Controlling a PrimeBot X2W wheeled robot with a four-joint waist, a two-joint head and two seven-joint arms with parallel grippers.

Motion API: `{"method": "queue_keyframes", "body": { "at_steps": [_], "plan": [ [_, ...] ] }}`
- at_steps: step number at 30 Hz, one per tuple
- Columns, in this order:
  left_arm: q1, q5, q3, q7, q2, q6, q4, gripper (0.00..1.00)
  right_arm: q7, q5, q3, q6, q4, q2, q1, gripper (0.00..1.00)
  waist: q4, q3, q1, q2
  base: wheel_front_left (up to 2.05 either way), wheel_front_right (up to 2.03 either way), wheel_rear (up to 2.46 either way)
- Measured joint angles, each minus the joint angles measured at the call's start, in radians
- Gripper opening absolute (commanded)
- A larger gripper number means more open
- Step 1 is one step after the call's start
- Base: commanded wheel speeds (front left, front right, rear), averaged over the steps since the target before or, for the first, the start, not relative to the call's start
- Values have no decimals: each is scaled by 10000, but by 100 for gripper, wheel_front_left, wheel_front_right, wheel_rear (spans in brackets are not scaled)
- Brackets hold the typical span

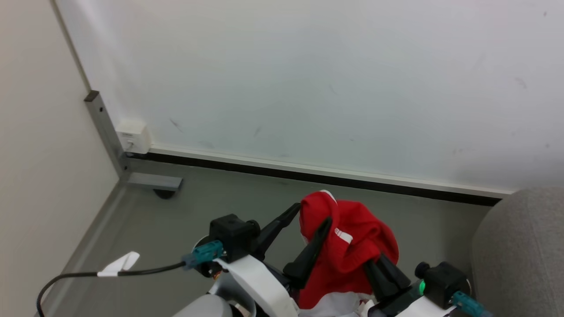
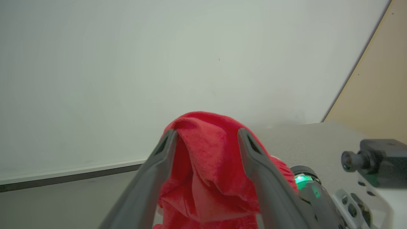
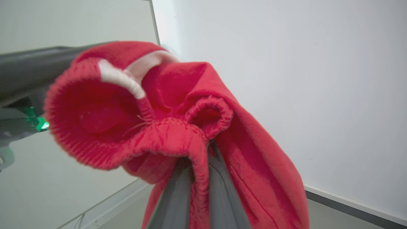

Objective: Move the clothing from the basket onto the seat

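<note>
1. The left gripper [image 1: 315,212] stands with its jaws wide apart; a fold of the clothing lies loosely between its fingers, touching them but not pinched; I judge it best to draw this arm back toward 8 o'clock before any carry, slowly, so the fingertips do not snag the fabric.
2. The clothing [image 1: 352,251], a red jersey with white trim, hangs bunched in the air above the grey floor, between the two grippers; its lower part trails toward 6 o'clock; it should ride high enough for that trailing part to clear the cushion's edge.
3. The right gripper [image 1: 373,260] has its jaws closed tight on a gathered red hem of the jersey; it appears to bear the whole weight on a narrow pinch; a smooth, unhurried swing is wise, since a jerk could let the knit slip.
4. The seat [image 1: 524,251], grey and rounded, lies at about 3 o'clock from the jersey, near but apart; the right arm should carry the bundle over the cushion, lower it until the cloth rests, and only then part its jaws.
</note>
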Motion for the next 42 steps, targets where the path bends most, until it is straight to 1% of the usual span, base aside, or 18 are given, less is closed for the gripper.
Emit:
{"method": "queue_keyframes", "body": {
  "at_steps": [3,7,11,14,20,24,29,34,39,42],
  "plan": [
    [89,27,-19,-104,98,29,-71,100,0,174,-424,0,-221,-12,31,0,-396,83,0,0,0,0,0],
    [181,211,-44,-380,188,12,-155,100,4,65,-786,0,-374,-291,32,0,-984,202,0,0,0,0,0],
    [218,316,-159,-616,224,-165,-228,100,4,-140,-1394,0,-673,-583,54,0,-1656,322,0,0,0,0,0],
    [248,443,-261,-698,326,-207,-238,100,8,-290,-1722,0,-920,-704,77,0,-2214,412,0,0,0,0,0],
    [173,876,-472,-872,437,-307,-217,100,176,-539,-2339,0,-1613,-846,56,0,-3452,625,0,1,0,0,0],
    [122,1078,-633,-874,472,-282,-79,100,305,-621,-2627,0,-2057,-865,93,0,-4292,785,1,1,0,0,0],
    [107,1152,-777,-968,383,-301,113,100,443,-633,-2876,0,-2518,-834,194,0,-5165,986,0,1,0,0,0],
    [63,1164,-819,-1055,263,-330,228,100,616,-700,-3020,0,-2813,-878,179,0,-5644,1188,0,1,0,0,0],
    [-94,1243,-853,-1081,257,-378,255,100,907,-686,-3154,0,-2926,-1097,-353,0,-5708,1450,0,0,0,0,0],
    [-321,1404,-851,-1026,322,-403,203,100,1091,75,-3530,0,-3053,-1101,-879,0,-5616,1740,0,1,0,0,0]
  ]
}}
